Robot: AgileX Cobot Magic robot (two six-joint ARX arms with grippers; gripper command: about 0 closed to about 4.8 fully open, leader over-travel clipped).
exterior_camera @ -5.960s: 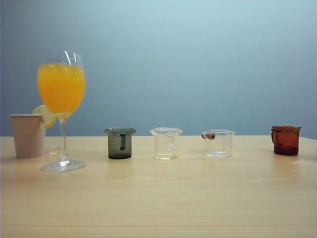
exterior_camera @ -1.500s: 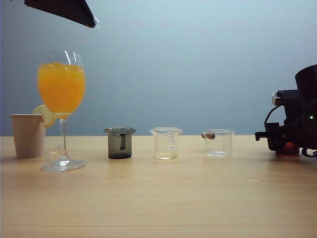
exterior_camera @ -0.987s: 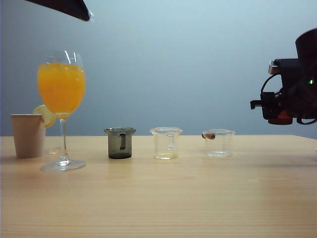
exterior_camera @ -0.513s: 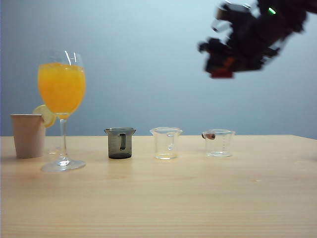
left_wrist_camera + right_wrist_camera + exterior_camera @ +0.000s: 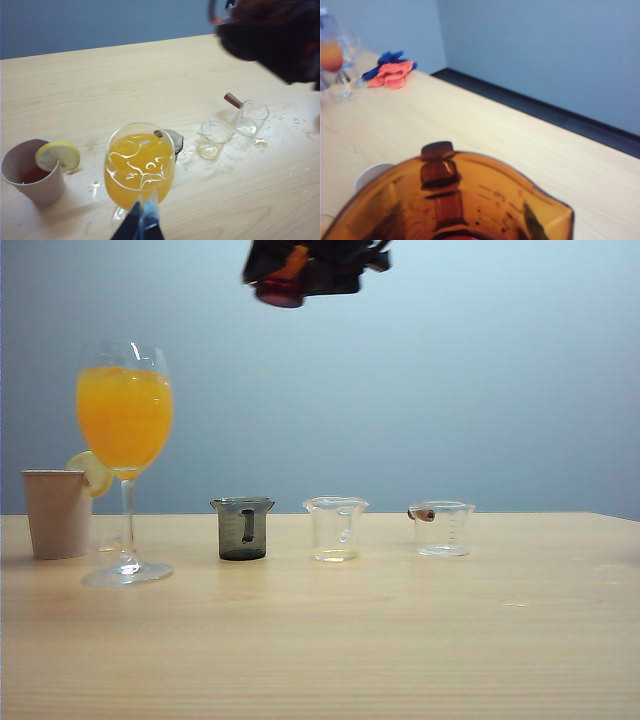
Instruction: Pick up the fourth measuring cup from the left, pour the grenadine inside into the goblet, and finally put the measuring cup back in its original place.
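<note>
My right gripper hangs high at the top middle of the exterior view, shut on the amber-brown fourth measuring cup. In the right wrist view that cup fills the foreground, and the dark red grenadine lies at its bottom. The goblet, full of orange drink, stands on the table at the left, below and left of the held cup. My left gripper hovers just above the near side of the goblet, fingers together and holding nothing. The held cup shows above the table, beyond the goblet.
A beige paper cup with a lemon slice stands left of the goblet. A smoky grey cup and two clear cups stand in a row. Droplets wet the table. Cloths and glasses lie far off.
My right gripper has lifted the amber cup off the table at the right and swung it up and leftward to the top middle. The left arm has left the exterior view's top left corner.
</note>
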